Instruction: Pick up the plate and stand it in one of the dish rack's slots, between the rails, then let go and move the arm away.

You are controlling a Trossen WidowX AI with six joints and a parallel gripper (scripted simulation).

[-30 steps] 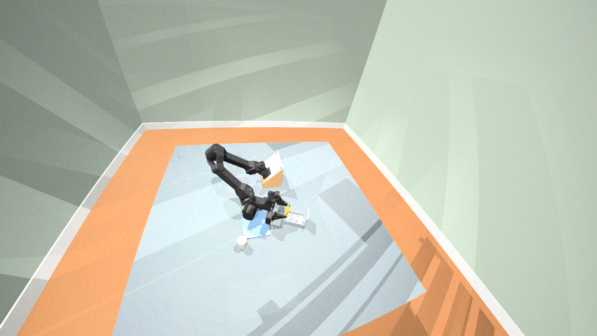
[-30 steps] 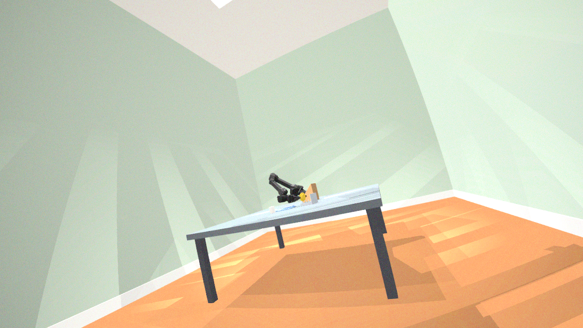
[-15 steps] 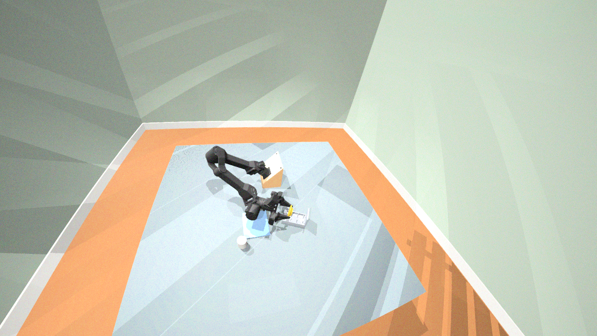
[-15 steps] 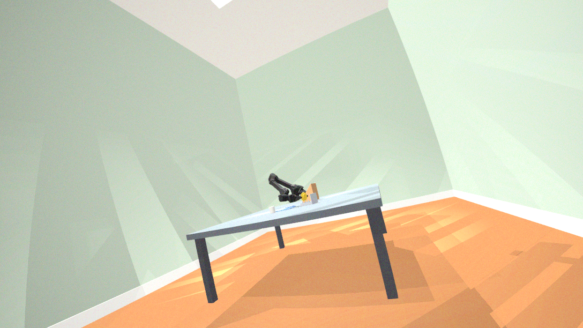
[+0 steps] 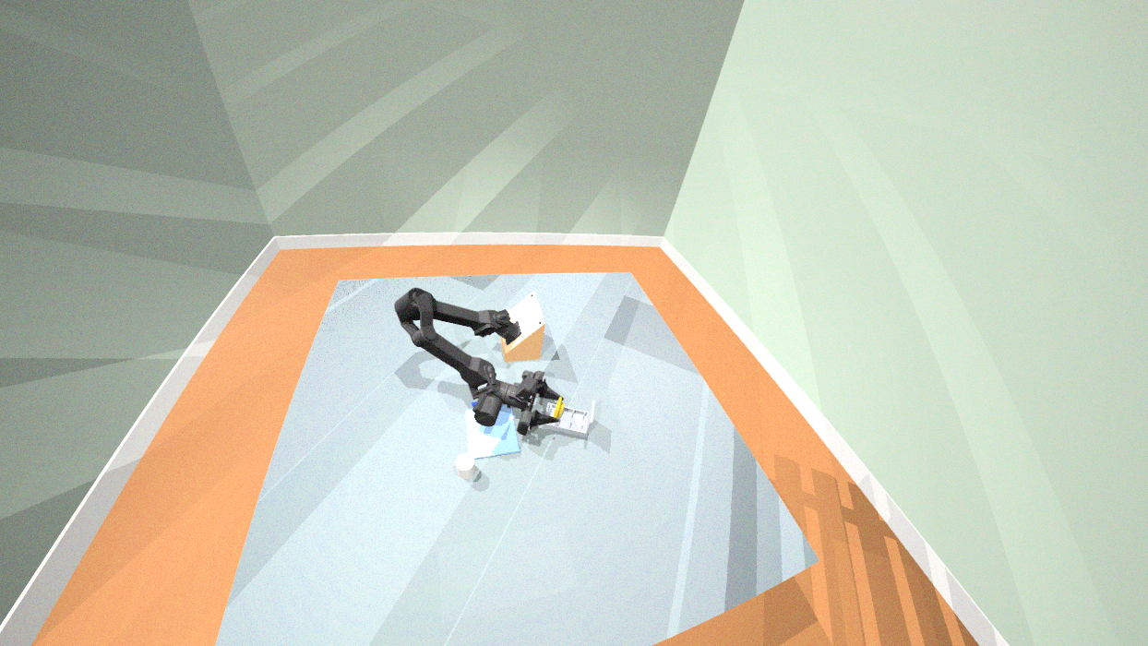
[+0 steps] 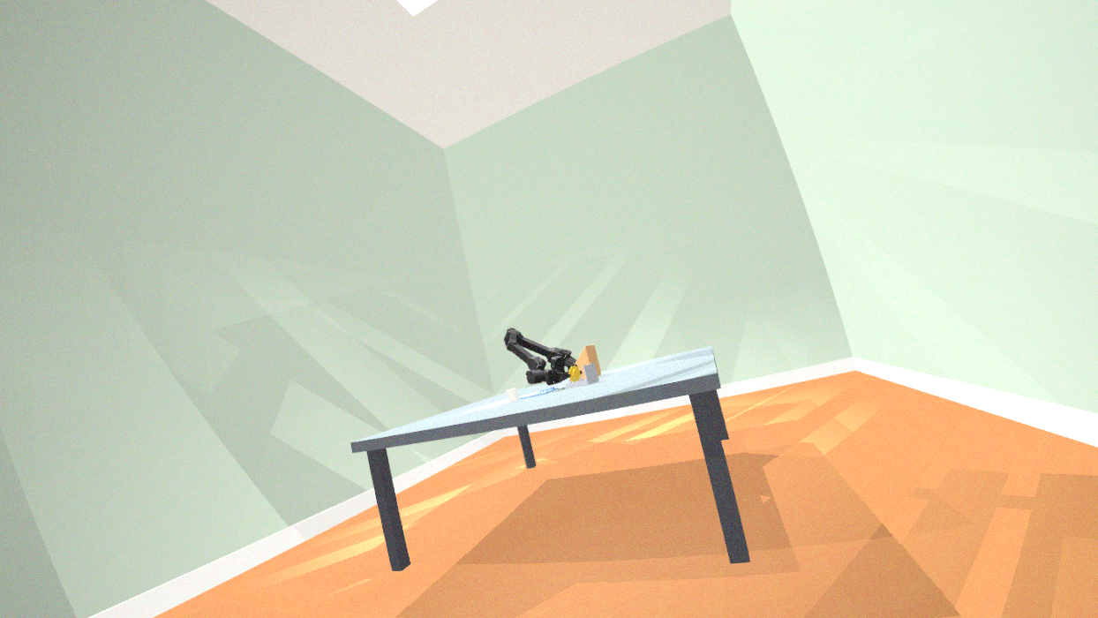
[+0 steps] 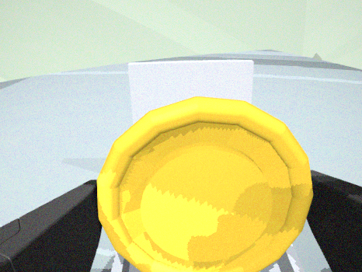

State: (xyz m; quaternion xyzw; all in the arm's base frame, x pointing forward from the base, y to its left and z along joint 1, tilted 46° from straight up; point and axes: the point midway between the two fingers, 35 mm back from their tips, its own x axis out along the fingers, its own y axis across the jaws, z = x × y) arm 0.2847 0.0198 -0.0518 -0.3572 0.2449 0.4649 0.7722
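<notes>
The yellow plate [image 5: 559, 407] [image 6: 574, 373] [image 7: 206, 194] stands roughly upright between the fingers, its dished face towards the wrist camera. My gripper [image 5: 557, 406] [image 7: 203, 188] is shut on it, one finger at each side of the rim. The pale grey dish rack [image 5: 576, 434] [image 6: 590, 373] [image 7: 190, 83] is below and beyond the plate, with its tall end panel behind the plate in the wrist view. The plate is over the rack's near part. Its lower edge and the slots under it are hidden, so I cannot tell whether it sits between rails.
An orange wedge-shaped block [image 5: 523, 347] [image 6: 590, 359] with a white sloping face stands behind the gripper, near the arm's links. A light blue flat square [image 5: 499, 444] lies below the arm, with a white cup [image 5: 465, 466] [image 6: 512, 394] beside it.
</notes>
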